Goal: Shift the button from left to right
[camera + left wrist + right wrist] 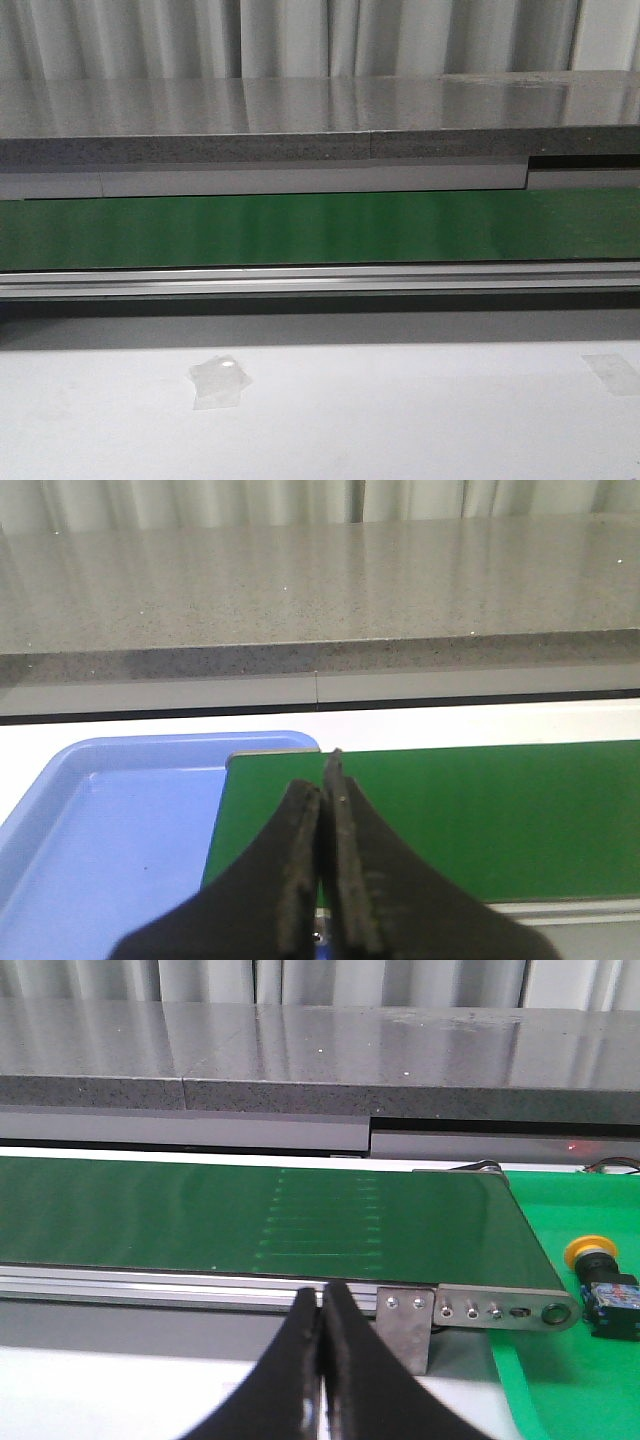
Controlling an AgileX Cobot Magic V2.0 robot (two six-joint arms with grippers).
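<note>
Both your end effectors, left [322, 865] and right [320, 1360], are closed on nothing; button [603, 1285] lies beside the belt [250, 1215] end.

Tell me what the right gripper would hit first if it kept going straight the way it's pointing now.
Most likely the conveyor: the shut right gripper points at the aluminium side rail of the green belt. The button sits well off to the side, out of that line. Depth is hard to judge.

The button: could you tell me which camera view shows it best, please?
The right wrist view: the button lies on a green surface past the belt's end. The front and left wrist views show none of it.
</note>
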